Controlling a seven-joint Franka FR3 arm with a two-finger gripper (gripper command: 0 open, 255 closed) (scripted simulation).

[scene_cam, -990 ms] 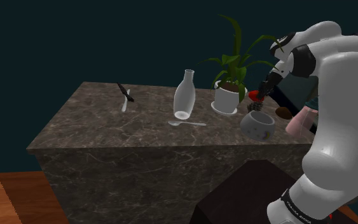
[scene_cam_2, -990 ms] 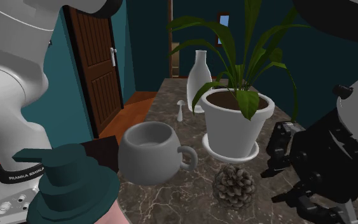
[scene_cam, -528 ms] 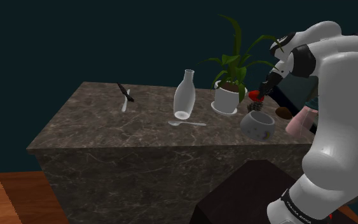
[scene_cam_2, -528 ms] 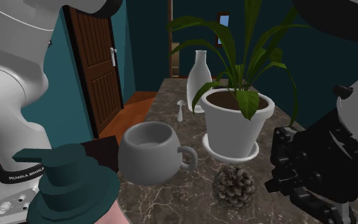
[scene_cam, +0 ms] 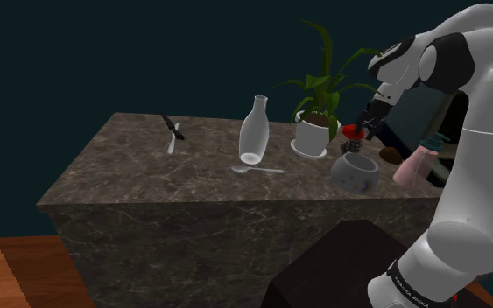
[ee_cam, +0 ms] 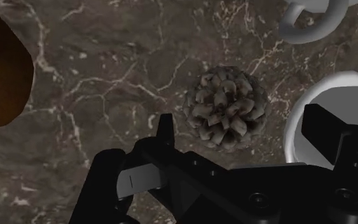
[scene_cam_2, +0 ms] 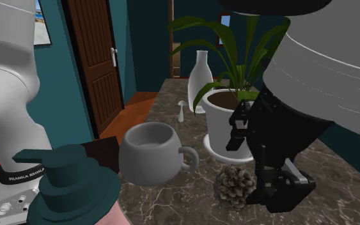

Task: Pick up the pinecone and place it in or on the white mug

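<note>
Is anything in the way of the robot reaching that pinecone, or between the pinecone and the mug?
Nothing visible. The open end effector points straight at the pinecone with no object between them. Only bare countertop separates the pinecone from the mug; the potted plant stands beside that path, not across it.

This is a room in somebody's home, I'd say. A dark marble counter (scene_cam: 148, 166) carries a potted plant (scene_cam_2: 239, 121), a pale mug (scene_cam_2: 148, 153), a bottle (scene_cam_2: 201, 71) and 1 spoon (scene_cam: 259, 170). Beyond the counter are teal walls (scene_cam_2: 148, 45), a panelled wooden door (scene_cam_2: 98, 64), a framed picture (scene_cam_2: 41, 19) and a wooden floor (scene_cam_2: 130, 110).
</note>
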